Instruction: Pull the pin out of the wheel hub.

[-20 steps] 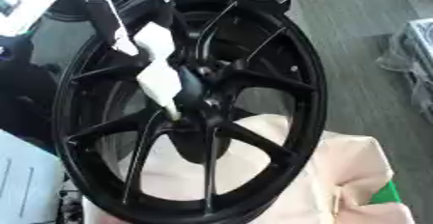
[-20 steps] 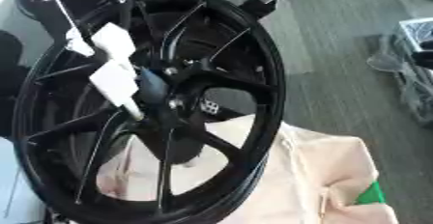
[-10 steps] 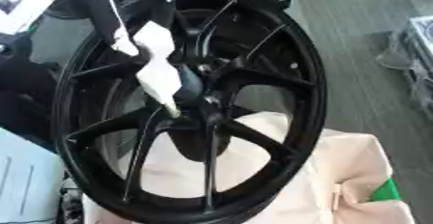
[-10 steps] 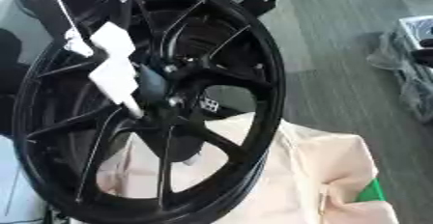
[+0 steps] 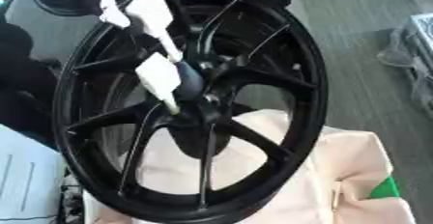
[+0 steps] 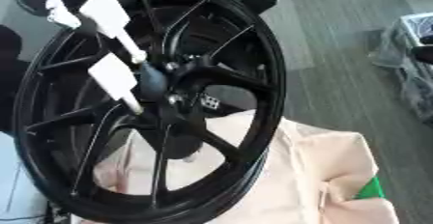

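A large black wheel (image 5: pixel 190 107) with thin spokes is seen standing almost upright, its face turned toward the camera and tilted a little. Its long axis runs from the top of the view down to the bottom edge. The lower rim rests on a pale cream cloth (image 5: pixel 338 170), which carries a small green patch (image 5: pixel 385 189) near the lower right. The wheel hub (image 6: pixel 173 90) lies at the middle of the spokes, and small bolt holes are visible around it.

The left hand (image 5: pixel 161 73) is seen coming in from the upper left, its white-covered fingers pointing down and to the right toward the hub. Two white-headed pins are slanted the same way, the lower one ending just beside the hub centre. The fingers are held fairly straight, holding the upper pin by its white head. The held pin points down and to the right.

The right hand is not shown in either view.

A grey floor (image 6: pixel 338 73) is seen behind the wheel, and a light blue sheet (image 5: pixel 25 175) lies at the lower left.
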`<state>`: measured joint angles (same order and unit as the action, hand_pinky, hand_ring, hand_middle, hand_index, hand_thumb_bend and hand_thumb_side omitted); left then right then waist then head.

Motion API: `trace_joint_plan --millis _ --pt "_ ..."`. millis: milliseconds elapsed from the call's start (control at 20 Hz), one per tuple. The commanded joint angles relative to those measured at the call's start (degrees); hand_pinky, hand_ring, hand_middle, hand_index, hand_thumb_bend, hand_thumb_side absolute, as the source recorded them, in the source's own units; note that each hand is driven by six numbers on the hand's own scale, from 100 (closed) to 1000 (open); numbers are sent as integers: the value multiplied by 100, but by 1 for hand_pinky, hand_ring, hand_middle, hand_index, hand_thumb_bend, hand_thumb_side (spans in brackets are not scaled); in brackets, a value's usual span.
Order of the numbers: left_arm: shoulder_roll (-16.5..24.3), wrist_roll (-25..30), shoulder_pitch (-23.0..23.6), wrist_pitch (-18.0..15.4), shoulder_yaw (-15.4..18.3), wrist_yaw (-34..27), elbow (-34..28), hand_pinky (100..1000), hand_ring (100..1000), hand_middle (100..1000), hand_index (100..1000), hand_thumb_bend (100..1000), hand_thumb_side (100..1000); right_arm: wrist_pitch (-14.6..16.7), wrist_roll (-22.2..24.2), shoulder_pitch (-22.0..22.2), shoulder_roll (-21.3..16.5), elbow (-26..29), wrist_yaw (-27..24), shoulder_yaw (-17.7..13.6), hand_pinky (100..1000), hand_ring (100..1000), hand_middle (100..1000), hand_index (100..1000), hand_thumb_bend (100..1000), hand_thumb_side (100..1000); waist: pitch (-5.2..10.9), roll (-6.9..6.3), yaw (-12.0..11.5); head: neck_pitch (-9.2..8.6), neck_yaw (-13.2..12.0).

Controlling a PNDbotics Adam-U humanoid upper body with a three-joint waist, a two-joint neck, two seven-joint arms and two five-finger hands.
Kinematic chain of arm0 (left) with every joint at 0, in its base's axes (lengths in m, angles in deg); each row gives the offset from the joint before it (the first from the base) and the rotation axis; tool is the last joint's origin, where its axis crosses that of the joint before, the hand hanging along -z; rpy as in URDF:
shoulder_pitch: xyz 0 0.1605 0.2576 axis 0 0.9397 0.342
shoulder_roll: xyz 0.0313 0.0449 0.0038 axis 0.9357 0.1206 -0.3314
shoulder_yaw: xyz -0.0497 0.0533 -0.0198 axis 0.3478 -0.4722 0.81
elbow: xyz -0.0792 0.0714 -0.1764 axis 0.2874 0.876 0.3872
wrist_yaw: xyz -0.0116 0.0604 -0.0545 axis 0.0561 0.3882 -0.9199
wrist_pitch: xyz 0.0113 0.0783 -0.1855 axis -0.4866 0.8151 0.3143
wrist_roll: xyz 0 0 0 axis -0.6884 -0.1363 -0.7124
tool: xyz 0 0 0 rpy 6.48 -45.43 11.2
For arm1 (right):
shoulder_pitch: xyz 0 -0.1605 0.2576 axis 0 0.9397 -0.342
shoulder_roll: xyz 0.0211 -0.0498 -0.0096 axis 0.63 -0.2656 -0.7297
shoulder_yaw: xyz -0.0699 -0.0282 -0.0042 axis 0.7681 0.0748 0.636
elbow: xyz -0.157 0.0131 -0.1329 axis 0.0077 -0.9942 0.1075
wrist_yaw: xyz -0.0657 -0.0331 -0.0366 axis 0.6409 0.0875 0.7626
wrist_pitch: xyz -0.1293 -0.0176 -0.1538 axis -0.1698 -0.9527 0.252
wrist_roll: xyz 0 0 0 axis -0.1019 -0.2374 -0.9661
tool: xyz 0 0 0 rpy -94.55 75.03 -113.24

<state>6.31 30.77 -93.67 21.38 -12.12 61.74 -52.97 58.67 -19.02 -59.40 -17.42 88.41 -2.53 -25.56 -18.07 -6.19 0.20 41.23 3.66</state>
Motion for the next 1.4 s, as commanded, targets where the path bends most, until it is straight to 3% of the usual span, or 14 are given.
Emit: trace_joint_plan --millis 50,350,600,800,1000,1200,1400 --pt "344 106 -50 65 334 -255 -259 663 587 415 272 355 100 -13 -8 -8 -147 44 26 -31 711 619 584 727 100 609 198 35 -20 8 13" --pt "933 106 319 436 1024 -676 -683 660 585 414 274 369 100 -7 -38 36 -150 43 37 -67 711 620 584 727 100 609 201 38 -91 34 61" --pt "1672 66 938 670 1922 -823 -1123 656 581 412 275 390 100 5 -90 102 -150 55 57 -128 711 620 585 727 100 608 176 46 -185 58 197" --pt "2396 -370 1847 843 2610 -1048 -1367 652 576 410 275 382 100 36 -190 149 -145 91 78 -233 711 621 585 727 100 607 133 53 -264 40 217" --pt "2853 -926 2938 966 3204 -1248 -1401 645 570 409 279 351 100 67 -283 163 -145 142 77 -327 710 622 586 727 100 605 102 56 -315 29 159" --pt "3032 -1386 3728 1168 3692 -1154 -1040 648 567 415 290 351 100 83 -372 226 -152 172 91 -418 710 622 586 727 100 605 87 44 -404 35 207" --pt "3070 -1676 4319 1295 4003 -913 -450 672 585 472 373 441 100 92 -441 276 -155 179 108 -482 710 622 587 727 100 605 77 47 -481 18 268"
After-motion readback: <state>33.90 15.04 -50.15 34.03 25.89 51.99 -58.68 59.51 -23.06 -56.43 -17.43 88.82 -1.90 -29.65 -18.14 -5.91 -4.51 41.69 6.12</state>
